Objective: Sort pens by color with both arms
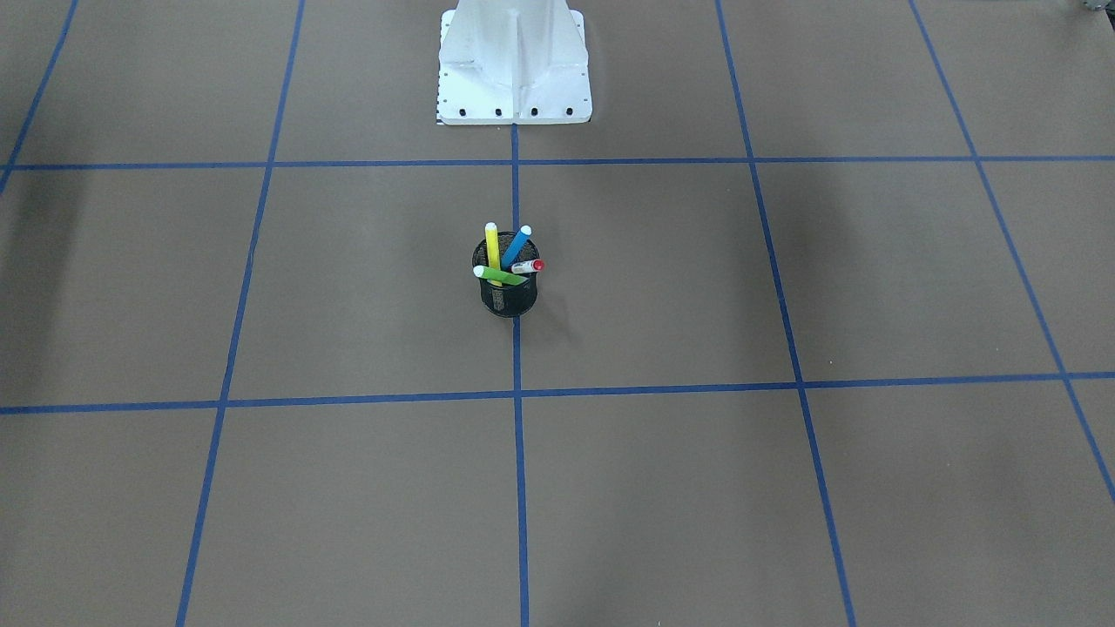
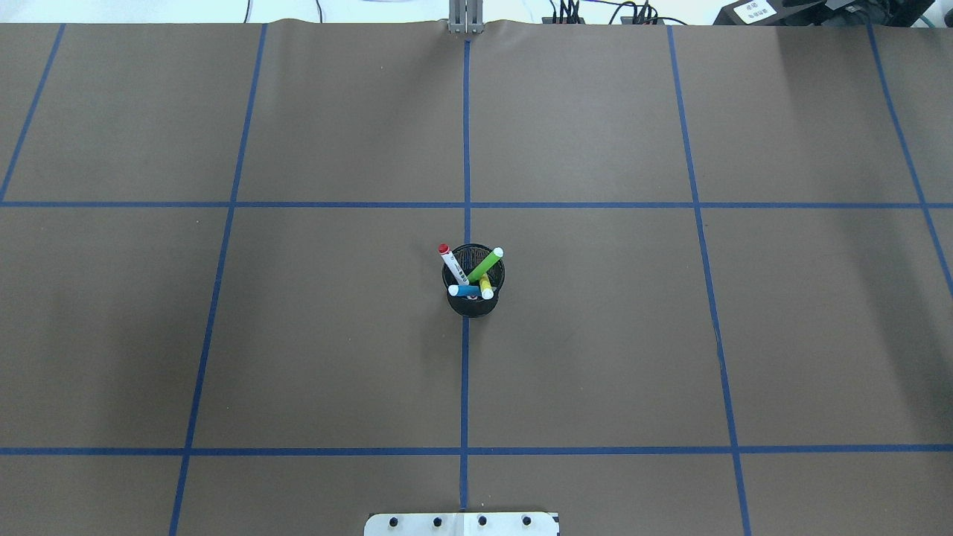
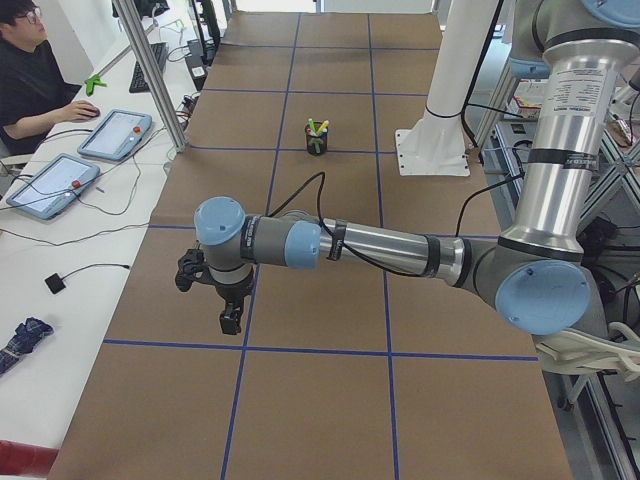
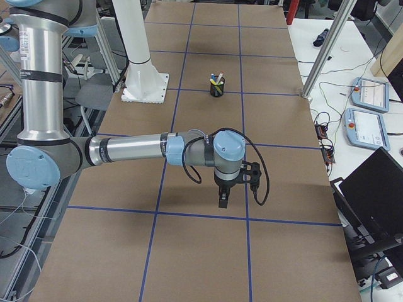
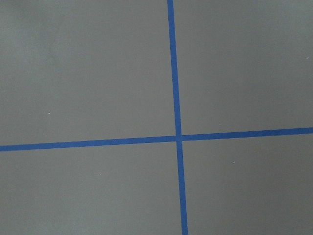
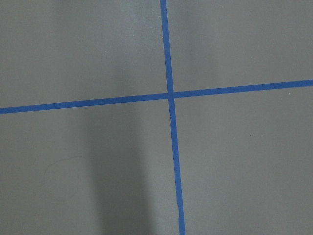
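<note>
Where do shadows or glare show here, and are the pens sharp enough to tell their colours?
Right wrist view: a broad soft shadow falls left of the tape cross. Left wrist view: evenly lit, sharp. Overhead view: the pens are small but crisp, colours clear; past the far edge of the table it is blown out white. Front-facing view: the mesh cup casts a faint shadow.

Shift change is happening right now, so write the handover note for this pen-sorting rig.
The left gripper hangs above the table near its left end, far from the pens; open or shut cannot be told.
The right gripper does the same near the right end.
The red pen, green pen, blue pen and yellow pen all lean in the black mesh cup at the table's centre.
Done: nothing sorted.
Left: take out all four and sort by colour.
</note>
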Robot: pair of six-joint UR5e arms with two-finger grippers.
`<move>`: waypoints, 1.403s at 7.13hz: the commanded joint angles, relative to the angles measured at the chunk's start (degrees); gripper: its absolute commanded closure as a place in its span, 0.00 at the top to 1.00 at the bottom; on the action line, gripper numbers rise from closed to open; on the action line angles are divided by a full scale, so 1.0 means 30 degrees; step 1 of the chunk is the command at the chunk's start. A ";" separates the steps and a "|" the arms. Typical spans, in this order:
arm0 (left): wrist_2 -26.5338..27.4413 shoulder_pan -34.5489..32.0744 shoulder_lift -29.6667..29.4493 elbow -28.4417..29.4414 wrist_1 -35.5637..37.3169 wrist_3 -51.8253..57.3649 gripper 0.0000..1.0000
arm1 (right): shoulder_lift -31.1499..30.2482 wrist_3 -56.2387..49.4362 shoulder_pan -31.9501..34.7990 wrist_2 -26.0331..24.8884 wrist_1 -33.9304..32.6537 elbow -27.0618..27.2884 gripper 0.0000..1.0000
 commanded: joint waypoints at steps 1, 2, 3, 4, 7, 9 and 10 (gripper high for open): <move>-0.0443 0.0006 -0.0536 -0.0266 0.0139 0.0059 1.00 | 0.0304 0.0393 -0.0479 0.0229 -0.0027 0.0078 1.00; -0.0355 0.0093 -0.0597 -0.0182 0.0198 0.0088 1.00 | 0.0567 0.0220 -0.0655 0.0230 0.0002 0.0079 1.00; -0.0470 0.0094 -0.0423 -0.0268 0.0199 0.0059 1.00 | 0.0222 0.0247 -0.0657 0.0288 0.0090 0.0108 1.00; -0.0645 0.0065 -0.0248 -0.0240 0.0054 0.0001 1.00 | 0.0160 0.0363 -0.0686 0.0347 0.0061 0.0166 1.00; -0.0618 0.0094 -0.0187 -0.0385 0.0024 -0.0146 1.00 | 0.0394 0.0481 -0.0715 0.1804 -0.0056 0.0108 1.00; -0.0471 0.0123 -0.0130 -0.0357 0.0024 -0.0146 1.00 | 0.0394 0.0452 -0.0715 0.1959 -0.0056 0.0079 1.00; -0.0529 0.0094 -0.0100 -0.0357 -0.0006 -0.0146 1.00 | 0.0365 0.0423 -0.0715 0.1988 -0.0027 0.0079 1.00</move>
